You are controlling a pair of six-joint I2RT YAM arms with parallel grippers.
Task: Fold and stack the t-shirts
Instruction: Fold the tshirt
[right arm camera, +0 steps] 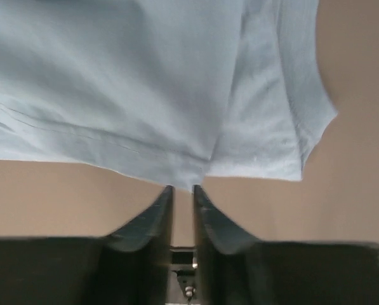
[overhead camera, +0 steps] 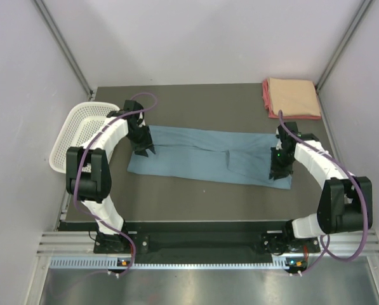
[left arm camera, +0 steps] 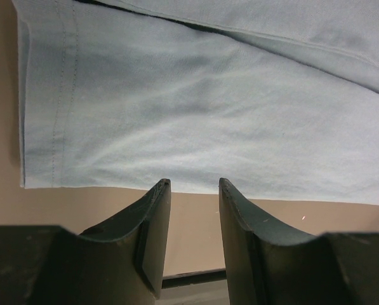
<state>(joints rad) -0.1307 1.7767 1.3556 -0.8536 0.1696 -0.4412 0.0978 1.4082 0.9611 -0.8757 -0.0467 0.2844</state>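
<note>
The dusty blue-grey t-shirt (overhead camera: 202, 155) lies as a long folded strip across the middle of the table. My left gripper (overhead camera: 142, 151) is over its left end. In the left wrist view the left gripper (left arm camera: 194, 183) is open and empty, with the shirt's near hem (left arm camera: 176, 127) just past its tips. My right gripper (overhead camera: 279, 173) is at the shirt's near right corner. In the right wrist view the right gripper (right arm camera: 183, 189) is nearly closed, and the shirt's hem (right arm camera: 145, 95) comes to a point at its tips. A folded peach t-shirt (overhead camera: 292, 95) lies on a pink-red one (overhead camera: 266, 101) at the back right.
A white mesh basket (overhead camera: 75, 130) leans at the table's left edge, beside the left arm. Grey walls enclose the table on three sides. The folded stack sits in the back right corner, behind the right arm.
</note>
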